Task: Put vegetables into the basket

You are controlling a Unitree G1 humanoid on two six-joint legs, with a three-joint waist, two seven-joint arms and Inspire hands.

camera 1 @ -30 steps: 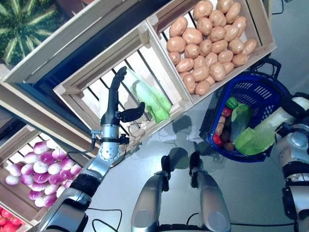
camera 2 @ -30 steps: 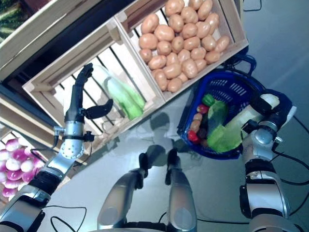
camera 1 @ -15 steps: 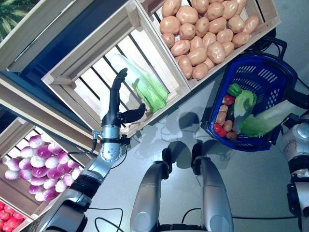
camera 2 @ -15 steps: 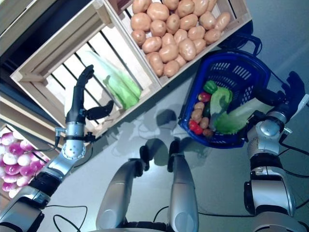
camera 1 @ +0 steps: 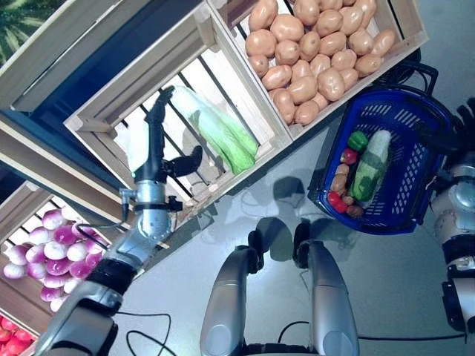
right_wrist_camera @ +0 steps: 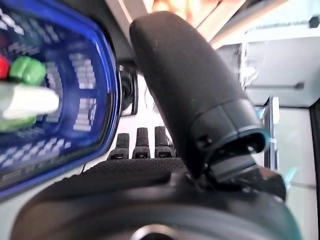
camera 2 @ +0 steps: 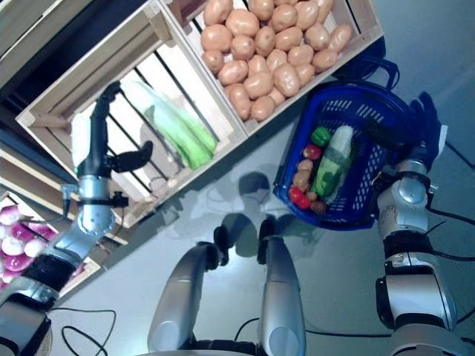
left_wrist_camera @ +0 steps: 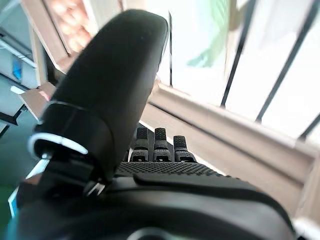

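The left hand stands with fingers straight, holding nothing, over the slatted crate that holds one cabbage at its 2 o'clock. The right hand, released and empty, sits at the 3 o'clock rim of the blue basket. Half a second ago a cabbage hung from that hand over the rim; now it lies inside the basket among peppers and other vegetables. A potato crate sits at 12 o'clock, onions at 8 o'clock. The floor is grey. No writing is legible.
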